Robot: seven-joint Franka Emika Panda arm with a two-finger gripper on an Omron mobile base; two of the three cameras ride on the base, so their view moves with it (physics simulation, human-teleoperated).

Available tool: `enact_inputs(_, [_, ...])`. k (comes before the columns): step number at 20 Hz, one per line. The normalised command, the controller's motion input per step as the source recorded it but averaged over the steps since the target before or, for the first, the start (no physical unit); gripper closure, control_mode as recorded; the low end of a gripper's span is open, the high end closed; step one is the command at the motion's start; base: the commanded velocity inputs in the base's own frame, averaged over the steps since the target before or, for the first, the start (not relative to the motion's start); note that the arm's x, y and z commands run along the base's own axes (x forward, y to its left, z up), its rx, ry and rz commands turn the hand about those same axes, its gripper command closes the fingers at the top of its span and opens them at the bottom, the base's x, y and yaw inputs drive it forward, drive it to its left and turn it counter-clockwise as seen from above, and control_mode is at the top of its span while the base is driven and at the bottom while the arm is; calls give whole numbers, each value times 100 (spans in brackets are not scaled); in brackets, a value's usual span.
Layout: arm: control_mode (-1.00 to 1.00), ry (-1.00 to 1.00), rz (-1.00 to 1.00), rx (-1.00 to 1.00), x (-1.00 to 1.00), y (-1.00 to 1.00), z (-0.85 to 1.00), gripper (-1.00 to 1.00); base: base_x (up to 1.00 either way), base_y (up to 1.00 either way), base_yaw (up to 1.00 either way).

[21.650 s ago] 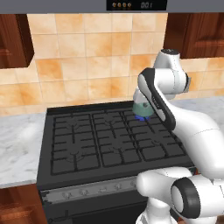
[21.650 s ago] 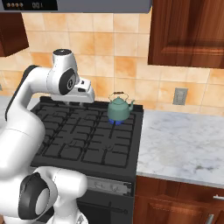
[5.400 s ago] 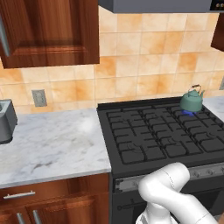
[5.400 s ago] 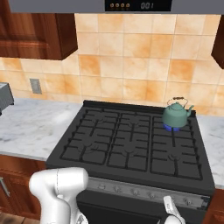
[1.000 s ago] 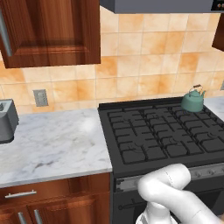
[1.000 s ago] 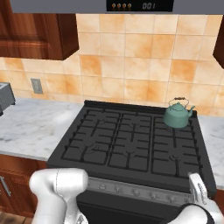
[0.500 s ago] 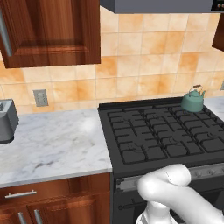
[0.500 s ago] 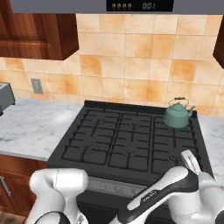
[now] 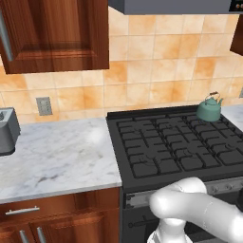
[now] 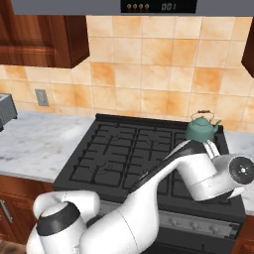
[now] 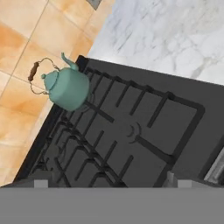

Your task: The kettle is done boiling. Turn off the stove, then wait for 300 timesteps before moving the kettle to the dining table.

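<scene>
- An orange-beige tiled wall [image 9: 156, 71] backs the kitchen, with reddish-brown wood upper cabinets [image 9: 54, 35] at the left and a grey range hood [image 10: 114, 6] showing a small lit display overhead.
- A white-grey marble counter [image 9: 54, 156] runs to the left of the range, over brown base cabinets with metal handles [image 9: 21, 210]; more marble counter lies past the range's right edge in the hand view.
- The wide black gas stove [image 9: 178, 147] with cast grates fills the middle of the right base view and the right half of the left one; its grey knob strip [image 10: 198, 224] runs along the front edge.
- The white robot arm [image 10: 163, 188] rises from the lower left of the right base view and bends over the right front part of the grates, its wrist near the stove's right edge.
- A grey boxy appliance [image 9: 7, 130] stands on the counter at the far left, to the left of a grey wall outlet [image 9: 43, 106].
- The small squat teal-green kettle [image 9: 209, 109] with a thin arched handle sits upright on the back right burner, close to the tiled wall, apart from the arm.
- The gripper [image 11: 109, 179] shows only two grey fingertips [image 11: 41, 181] at the bottom of the hand view, set wide apart with nothing between them, above the right-hand grates and clear of the kettle.
</scene>
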Motion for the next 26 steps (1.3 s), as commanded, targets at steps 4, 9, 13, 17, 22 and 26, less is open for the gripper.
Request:
enact_inputs(4, [-100, 35, -4, -2, 44, 0, 30, -100, 0, 0, 0])
enact_inputs(9, [-100, 26, -3, 0, 40, 0, 11, -100, 0, 0, 0])
enact_inputs(13, [-100, 1, 0, 0, 13, -3, 0, -100, 0, 0, 0])
enact_inputs(17, [-100, 8, -1, 0, 37, 0, 0, -100, 0, 0, 0])
enact_inputs(22, [-100, 12, -4, 0, 41, 1, 0, -100, 0, 0, 0])
enact_inputs(26, [-100, 8, -5, 0, 36, 2, 0, -100, 0, 0, 0])
